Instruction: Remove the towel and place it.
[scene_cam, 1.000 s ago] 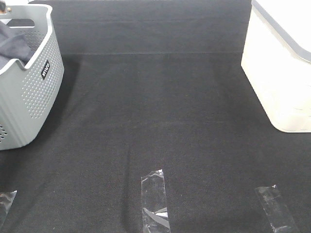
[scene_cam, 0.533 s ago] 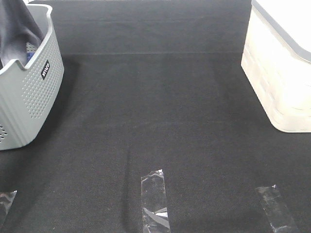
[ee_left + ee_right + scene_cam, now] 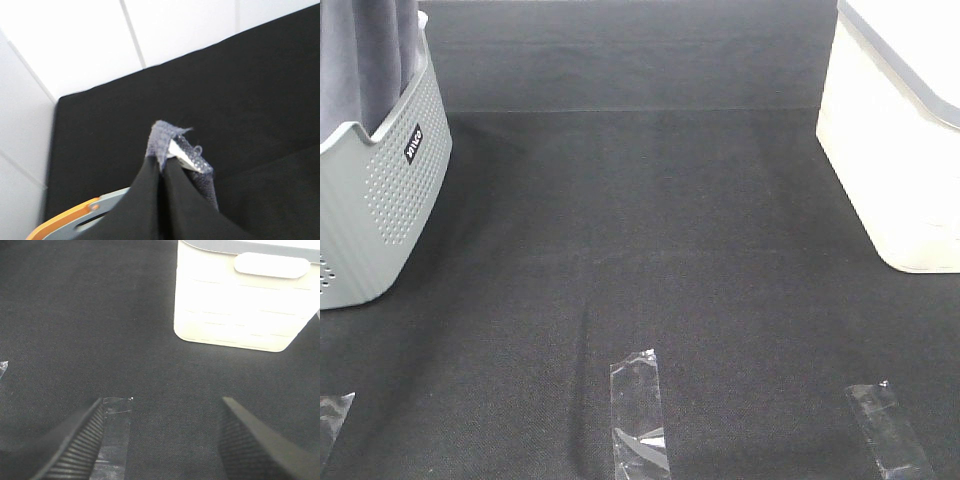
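there at the far left of the high view, the towel (image 3: 375,55) hangs in a tall grey fold. it rises out of the basket (image 3: 380,210) and runs off the top edge of the picture, with its lower end down inside behind the near rim. the left wrist view shows the left gripper (image 3: 162,162) with its black jaws pressed together on a corner of the towel (image 3: 167,135). the hemmed tip pokes out past the fingertips, and a small white tag (image 3: 184,156) lies just beside them. behind it are the black mat (image 3: 250,100) and a white wall (image 3: 75,40). the right gripper (image 3: 161,407) hangs above the mat with its jaws wide apart, one ribbed finger (image 3: 80,440) over a strip of tape (image 3: 114,435). the white bin (image 3: 240,305) stands on the mat beyond it. in the high view the bin (image 3: 895,170) sits at the right edge, well apart from the basket, with bare mat between them. three strips of tape lie along the near edge, one near the middle (image 3: 640,410) and one toward each side.
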Motion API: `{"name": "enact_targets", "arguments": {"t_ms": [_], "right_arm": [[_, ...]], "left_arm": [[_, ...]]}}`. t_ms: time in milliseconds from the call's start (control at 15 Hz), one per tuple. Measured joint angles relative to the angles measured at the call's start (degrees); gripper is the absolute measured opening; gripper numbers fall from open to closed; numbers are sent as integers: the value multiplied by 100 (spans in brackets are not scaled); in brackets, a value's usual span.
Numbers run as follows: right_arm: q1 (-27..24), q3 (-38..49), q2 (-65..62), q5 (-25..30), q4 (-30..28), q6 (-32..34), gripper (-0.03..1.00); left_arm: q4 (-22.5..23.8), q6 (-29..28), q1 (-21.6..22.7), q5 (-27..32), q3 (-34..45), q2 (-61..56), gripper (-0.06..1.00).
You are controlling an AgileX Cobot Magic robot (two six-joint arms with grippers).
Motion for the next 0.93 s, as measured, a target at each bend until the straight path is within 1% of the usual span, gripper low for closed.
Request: {"name": "enact_targets", "arguments": {"t_ms": [133,267,333,400,467,533,600,667,733,800,933], "right_arm": [[0,0,0,-6,40,0,62],[0,-80,189,-264,458,0,62],[0,-126,567,-722,1020,-11,62],[0,-126,945,-1049,1421,-80,62],[0,-126,1117,-1163,1564,-189,62],[0,-132,1788,-1518,2063,-676,62],[0,-132,2286,-1707,2424,-1117,62],[0,-132,2796,-1862,2945,-1679,62],[0,-132,3266,-1937,3610,-2429,62],[0,-132,3478,-1937,3908,-2785,62],[0,-132,4515,-1748,5455,-4624,62]], "left_arm": [[-355,63,-149,109,0,-195,0],[-573,86,-424,498,0,-338,0],[-613,149,-619,665,0,-372,0],[-642,235,-819,814,0,-384,0],[-647,281,-1037,911,0,-384,0],[-665,315,-1295,991,0,-384,0],[-688,321,-1530,1054,0,-384,0],[-699,338,-1788,1054,0,-384,0],[-699,338,-2023,1054,0,-384,0],[-699,338,-2154,1054,0,-384,0],[-699,344,-2613,1054,0,-384,0]]}}
